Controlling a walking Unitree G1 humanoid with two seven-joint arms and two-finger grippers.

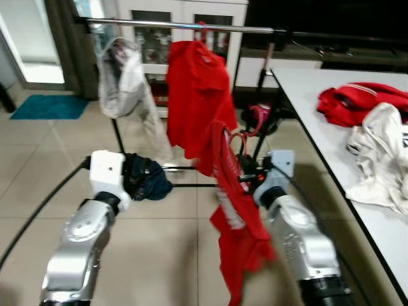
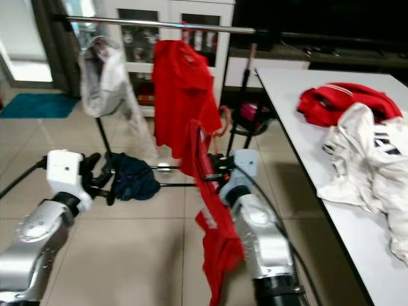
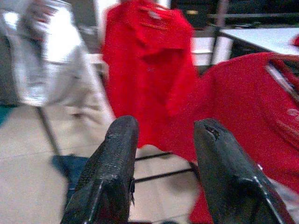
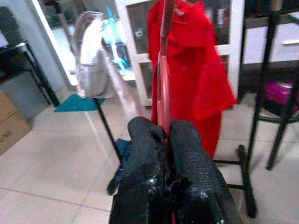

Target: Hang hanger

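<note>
Now, with your right end effector (image 1: 250,180) clamped on the red hanger (image 4: 163,70) carrying a red garment (image 1: 233,210), left end effector (image 3: 163,154) spread and empty, lift toward the rail (image 1: 185,26) at 12 o'clock, hook level, beside the hung red shirt (image 1: 197,95).

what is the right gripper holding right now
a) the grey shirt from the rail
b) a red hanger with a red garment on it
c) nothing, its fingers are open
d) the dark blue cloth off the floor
b: the right gripper has its fingers pressed together on the red hanger, and the red garment hangs from it in front of the rail.
</note>
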